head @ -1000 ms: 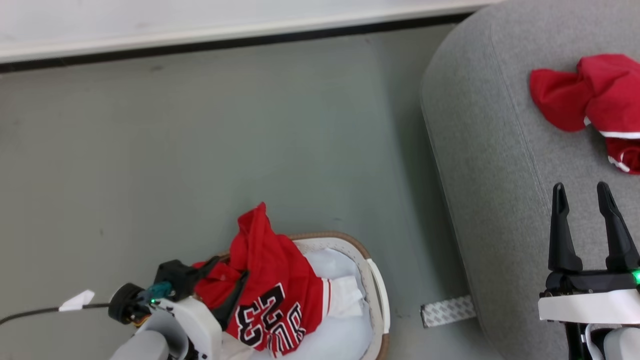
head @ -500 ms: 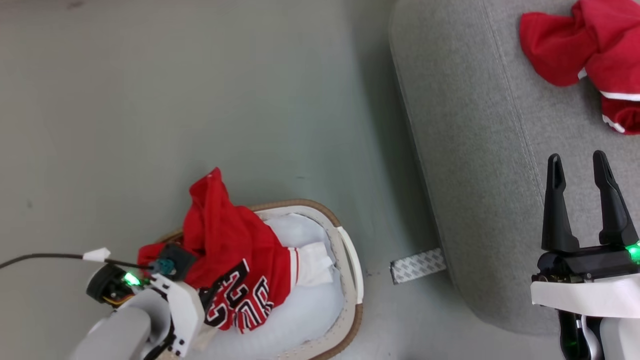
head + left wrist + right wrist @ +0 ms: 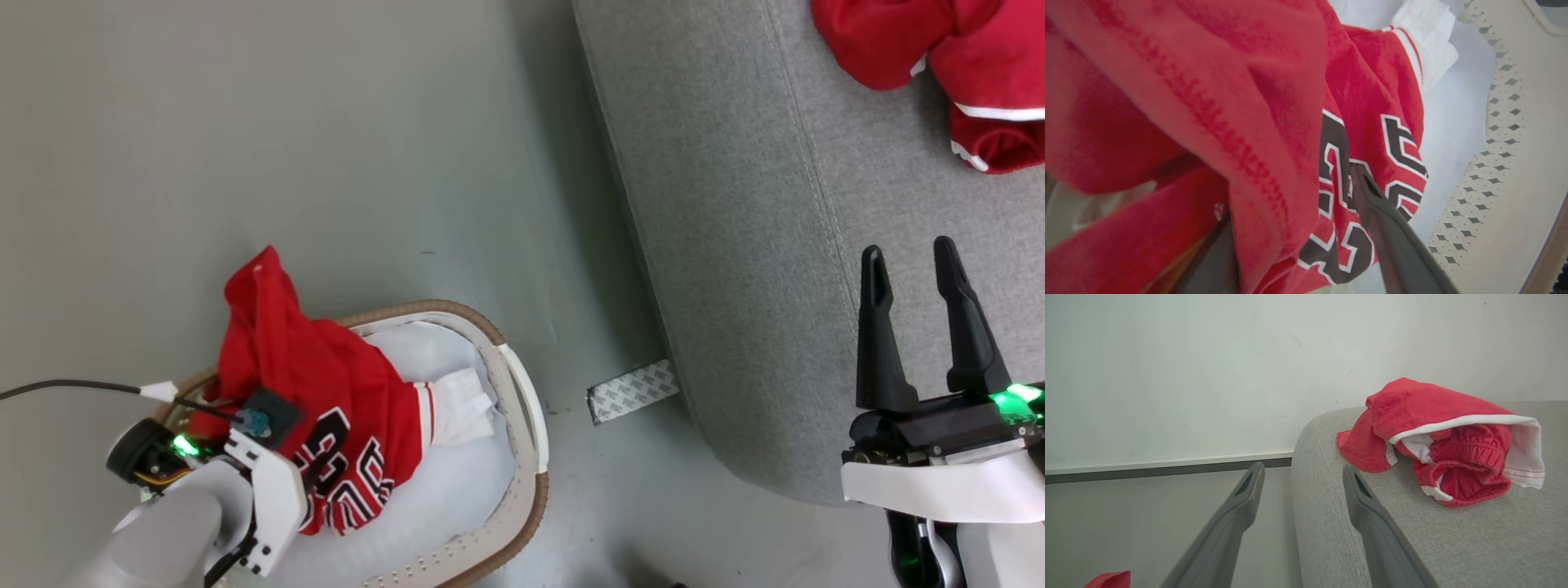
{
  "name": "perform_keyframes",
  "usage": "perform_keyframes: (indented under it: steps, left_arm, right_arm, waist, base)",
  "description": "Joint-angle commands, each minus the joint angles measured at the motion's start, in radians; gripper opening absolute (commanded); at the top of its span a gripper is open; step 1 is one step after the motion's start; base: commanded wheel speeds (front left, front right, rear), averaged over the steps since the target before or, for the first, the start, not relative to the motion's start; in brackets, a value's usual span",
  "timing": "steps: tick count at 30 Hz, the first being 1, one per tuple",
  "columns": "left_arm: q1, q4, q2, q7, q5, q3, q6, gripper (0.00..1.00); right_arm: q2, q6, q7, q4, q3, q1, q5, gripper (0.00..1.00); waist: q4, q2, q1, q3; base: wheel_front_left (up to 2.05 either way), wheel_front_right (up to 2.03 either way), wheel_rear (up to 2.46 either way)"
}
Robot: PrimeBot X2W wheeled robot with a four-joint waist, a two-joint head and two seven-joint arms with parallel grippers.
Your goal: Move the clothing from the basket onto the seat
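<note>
A red jersey (image 3: 326, 408) with black-and-white numbers, part of the clothing, lies draped over the left side of the cream basket (image 3: 522, 425). My left gripper (image 3: 1290, 192) is down in the basket (image 3: 1506, 163), open, its two fingers straddling a fold of the jersey (image 3: 1274, 102). More red clothing (image 3: 963, 57) with white trim sits bunched on the grey seat (image 3: 735, 204) at the upper right. Above the seat's near edge, short of that bundle, my right gripper (image 3: 910, 265) hangs open and empty. In the right wrist view the right gripper (image 3: 1303, 471) points at the seat's rounded arm (image 3: 1323, 465), with the bundle (image 3: 1437, 437) to its right.
White fabric (image 3: 461, 400) and a white liner (image 3: 457, 490) fill the basket's right half. A patterned tape strip (image 3: 633, 392) lies on the grey floor between basket and seat. A black cable (image 3: 65, 385) runs to the left wrist. A wall with a dark baseboard (image 3: 1167, 467) stands behind the seat.
The head camera has tilted and turned, sliding the whole scene left and the wall out of view. My left gripper has pushed further onto the jersey. Both grippers stay open.
</note>
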Motion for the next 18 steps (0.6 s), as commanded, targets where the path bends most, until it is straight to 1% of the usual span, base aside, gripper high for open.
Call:
perform_keyframes:
  steps: [1, 2, 3, 4, 5, 6, 12, 18]
  left_arm:
    - [-0.01, 0.01, 0.002, 0.001, -0.003, -0.005, 0.001, 1.0]
    - [-0.013, 0.02, 0.0, 0.003, -0.004, -0.008, 0.001, 1.0]
    - [-0.017, 0.027, -0.001, 0.002, -0.004, -0.011, 0.001, 0.89]
    - [-0.019, 0.036, -0.003, 0.001, -0.002, -0.015, 0.001, 0.4]
    - [-0.019, 0.043, -0.006, -0.001, -0.004, -0.019, 0.001, 0.02]
    - [-0.017, 0.046, -0.008, -0.004, -0.009, -0.022, 0.001, 0.0]
    - [-0.008, 0.06, -0.028, -0.026, -0.04, -0.046, 0.001, 0.0]
    - [0.019, 0.025, -0.065, -0.068, -0.097, -0.08, 0.001, 0.0]
  right_arm:
    - [0.001, -0.002, 0.0, 0.001, 0.003, -0.005, 0.006, 1.0]
    - [0.0, -0.002, 0.0, 0.003, 0.005, -0.004, 0.006, 1.0]
    - [0.001, -0.002, 0.0, 0.004, 0.008, -0.004, 0.006, 1.0]
    - [0.0, -0.002, 0.0, 0.006, 0.01, -0.007, 0.008, 1.0]
    - [0.001, -0.002, 0.0, 0.008, 0.012, -0.009, 0.009, 1.0]
    - [0.0, -0.002, 0.0, 0.009, 0.013, -0.011, 0.009, 1.0]
    - [0.001, -0.002, 0.0, 0.023, 0.005, -0.009, -0.008, 1.0]
    - [0.0, -0.002, 0.0, 0.053, 0.003, -0.014, -0.038, 1.0]
  waist:
    - [-0.008, -0.0001, -0.0002, 0.007]
    - [-0.01, -0.0001, -0.0002, 0.009]
    - [-0.012, -0.0001, -0.0002, 0.011]
    - [-0.014, -0.0001, -0.0002, 0.012]
    - [-0.016, -0.0001, -0.0002, 0.013]
    - [-0.018, -0.0001, -0.0002, 0.013]
    - [-0.011, -0.0001, -0.0002, -0.014]
    - [0.011, -0.0001, -0.0002, -0.088]
  base:
    - [0.0, 0.0, 0.0]
    - [0.0, 0.0, 0.0]
    - [0.0, 0.0, 0.0]
    - [0.0, 0.0, 0.0]
    - [0.0, 0.0, 0.0]
    - [0.0, 0.0, 0.0]
    - [0.0, 0.0, 0.0]
    - [0.0, 0.0, 0.0]
